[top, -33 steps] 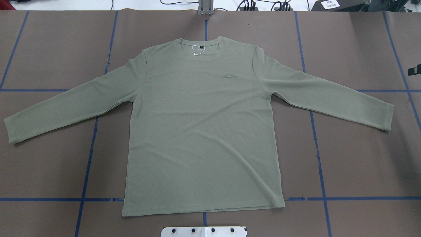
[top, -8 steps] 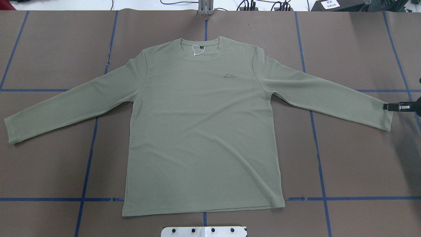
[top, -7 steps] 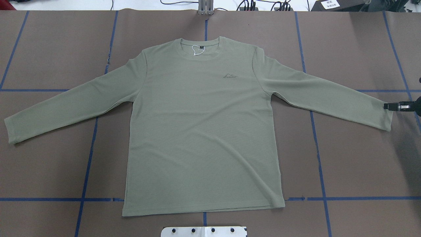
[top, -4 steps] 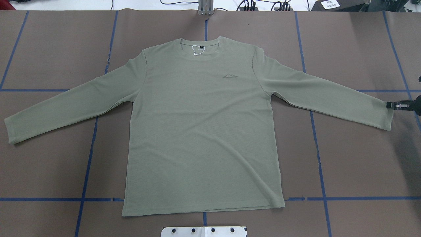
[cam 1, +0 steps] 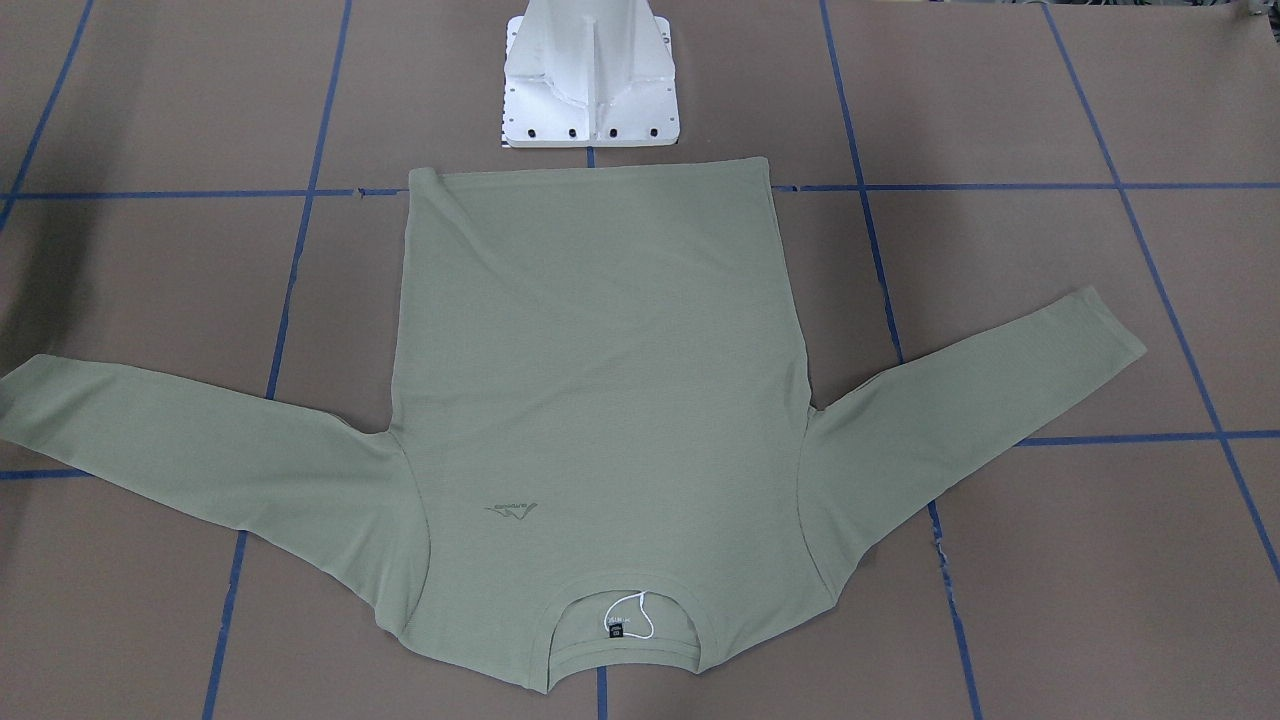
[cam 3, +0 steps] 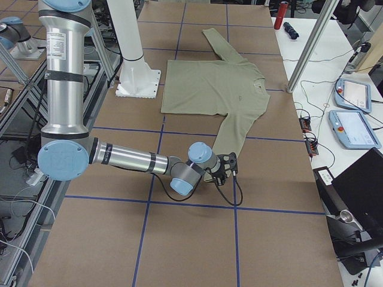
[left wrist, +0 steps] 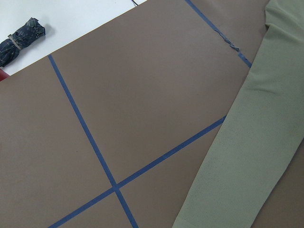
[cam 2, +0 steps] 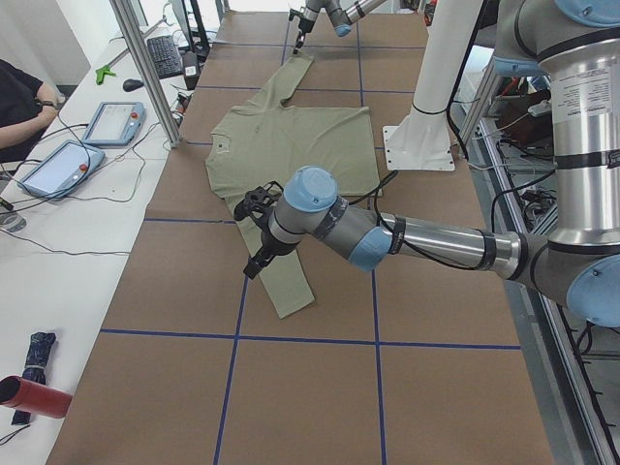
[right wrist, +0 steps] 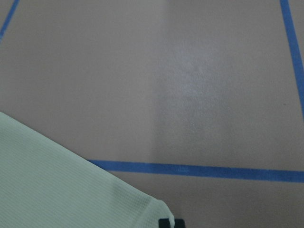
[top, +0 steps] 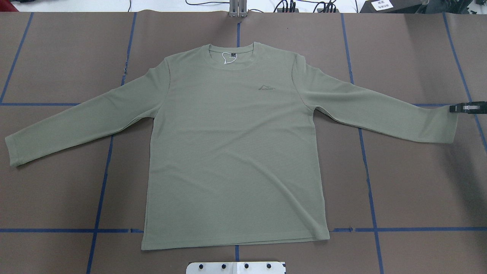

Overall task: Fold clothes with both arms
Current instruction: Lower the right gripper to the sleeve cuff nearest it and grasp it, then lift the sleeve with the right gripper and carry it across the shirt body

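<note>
The clothes are one sage-green long-sleeved shirt (top: 236,152) lying flat and face up, neck toward the far side, both sleeves spread. My right gripper (top: 456,108) is shut on the far corner of the sleeve cuff (top: 445,123) at the overhead view's right. The right wrist view shows that cuff corner (right wrist: 142,209) pinched at a black fingertip (right wrist: 171,223). My left gripper (cam 2: 254,232) hovers over the other sleeve (cam 2: 281,281); I cannot tell whether it is open or shut. The left wrist view looks down on that sleeve (left wrist: 256,142) with no fingers showing.
The white pedestal base (cam 1: 590,80) stands just on the near side of the shirt's hem. Blue tape lines (top: 365,160) cross the brown table cover. A side table holds teach pendants (cam 2: 116,121), and a person's arm (cam 2: 24,111) rests there. A metal post (cam 2: 145,68) stands at the table's edge.
My right gripper came in from the right edge, reached the cuff corner and shut on it. It has since drawn the cuff toward the far side, swinging the sleeve end. The shirt's body and other sleeve lie unchanged.
</note>
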Robot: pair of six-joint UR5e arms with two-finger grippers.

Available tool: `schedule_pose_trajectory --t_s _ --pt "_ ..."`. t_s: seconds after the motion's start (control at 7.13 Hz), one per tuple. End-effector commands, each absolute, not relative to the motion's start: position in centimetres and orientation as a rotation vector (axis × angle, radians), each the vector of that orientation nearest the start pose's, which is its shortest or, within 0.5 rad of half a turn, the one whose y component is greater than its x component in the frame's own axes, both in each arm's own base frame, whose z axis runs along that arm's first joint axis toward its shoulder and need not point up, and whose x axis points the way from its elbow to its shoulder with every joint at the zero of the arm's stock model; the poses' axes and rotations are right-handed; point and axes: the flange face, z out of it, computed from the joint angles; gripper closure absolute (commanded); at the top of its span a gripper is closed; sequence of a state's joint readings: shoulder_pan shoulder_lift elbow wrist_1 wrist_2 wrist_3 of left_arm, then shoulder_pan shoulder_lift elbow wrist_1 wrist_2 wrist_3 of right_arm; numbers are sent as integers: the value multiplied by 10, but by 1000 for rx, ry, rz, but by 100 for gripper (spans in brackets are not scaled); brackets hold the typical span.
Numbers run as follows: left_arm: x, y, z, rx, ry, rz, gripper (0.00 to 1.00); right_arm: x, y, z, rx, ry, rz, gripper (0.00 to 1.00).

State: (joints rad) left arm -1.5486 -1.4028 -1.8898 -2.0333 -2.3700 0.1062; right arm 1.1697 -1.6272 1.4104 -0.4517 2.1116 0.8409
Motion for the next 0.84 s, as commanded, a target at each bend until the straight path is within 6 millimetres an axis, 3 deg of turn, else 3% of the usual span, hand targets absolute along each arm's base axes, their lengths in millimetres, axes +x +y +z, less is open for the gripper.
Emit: schedule_pose_trajectory --t_s 0.0,0.14,0.28,0.42,0.56,0.7 --pt "-52 -439 523 611 752 362 0 -102 -495 544 388 -920 226 100" --pt "-52 -439 523 611 751 361 0 -103 -495 491 362 -932 275 100" --pt "-52 -439 523 611 752 362 0 -108 -510 437 357 -930 307 100" --pt "-52 -440 521 615 751 364 0 -125 -528 384 338 -910 361 100" --pt "-52 -440 522 614 751 364 0 -163 -545 327 331 -871 417 100" --pt "-52 -440 522 613 752 362 0 -218 -555 263 320 -810 467 100"
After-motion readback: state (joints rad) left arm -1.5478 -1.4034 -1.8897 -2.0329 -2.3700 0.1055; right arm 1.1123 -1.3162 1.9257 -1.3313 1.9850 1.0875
